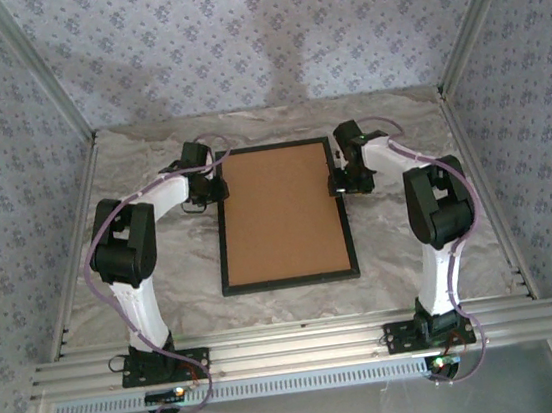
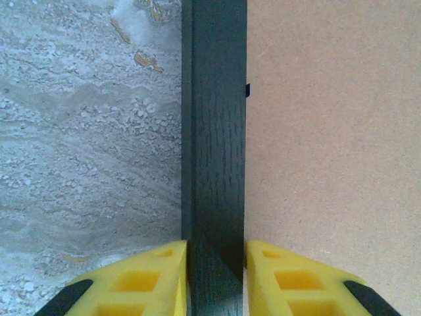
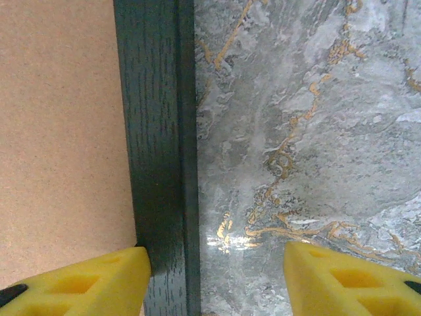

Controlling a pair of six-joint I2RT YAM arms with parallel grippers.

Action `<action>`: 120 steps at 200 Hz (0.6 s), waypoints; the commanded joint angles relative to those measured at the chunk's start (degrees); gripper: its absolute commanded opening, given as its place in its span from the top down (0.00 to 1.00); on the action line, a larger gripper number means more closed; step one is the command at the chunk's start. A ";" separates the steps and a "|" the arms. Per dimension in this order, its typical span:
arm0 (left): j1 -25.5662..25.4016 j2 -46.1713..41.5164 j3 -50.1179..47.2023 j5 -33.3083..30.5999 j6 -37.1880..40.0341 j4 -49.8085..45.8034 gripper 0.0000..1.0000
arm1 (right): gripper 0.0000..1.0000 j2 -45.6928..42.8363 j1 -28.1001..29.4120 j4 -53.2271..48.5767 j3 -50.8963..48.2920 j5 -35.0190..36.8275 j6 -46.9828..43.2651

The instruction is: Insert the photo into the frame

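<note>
Frame (image 1: 290, 281) around brown backing board (image 1: 282, 211)

The left gripper (image 2: 216, 253) clamped its yellow fingers (image 2: 141, 280) against both sides of the black frame (image 2: 214, 131), with a brown board (image 2: 335, 145) on the right and a marbled table (image 2: 85, 131) on the left.

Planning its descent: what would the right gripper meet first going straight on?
The right gripper would likely straddle the frame rail; its inner finger meets the rail's edge by the backing board first, though depth is unclear.
</note>
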 commanded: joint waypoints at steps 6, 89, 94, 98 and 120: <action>-0.76 0.69 -2.66 2.50 -0.02 -3.47 0.72 | 0.42 4.04 2.47 0.06 -1.16 -0.88 1.72; -1.46 0.48 -4.21 4.34 -1.27 -1.07 0.75 | 0.42 9.54 5.21 -0.27 1.45 -6.04 4.81; -1.47 0.62 -4.29 4.39 -1.29 -1.00 0.75 | 0.42 9.74 5.25 -0.01 1.45 -6.22 4.90; -1.47 0.58 -4.34 4.43 -1.29 -0.99 0.75 | 0.42 9.91 5.32 0.04 1.41 -6.39 5.02; -1.55 0.66 -4.60 4.49 -1.31 -0.91 0.75 | 0.42 9.98 5.35 0.37 1.06 -6.77 5.63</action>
